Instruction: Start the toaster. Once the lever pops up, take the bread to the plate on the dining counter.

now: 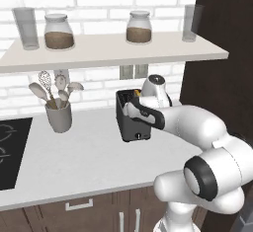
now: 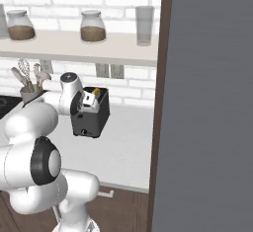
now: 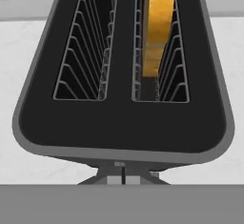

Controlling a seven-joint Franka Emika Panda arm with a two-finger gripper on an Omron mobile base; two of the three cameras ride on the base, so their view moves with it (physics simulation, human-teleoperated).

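Note:
The dark grey toaster stands on the white kitchen counter near the brick wall. In the hand view I look straight down on the toaster and its two slots. The bread stands on edge in the right slot, and its yellow-orange crust also peeks out as bread. My gripper is shut with nothing between its tips. It hangs just in front of the toaster's front end. The plate and the dining counter are out of view.
A pale utensil crock stands left of the toaster, and a black cooktop lies further left. A shelf with jars and glasses hangs just above. A tall dark panel closes off the right side.

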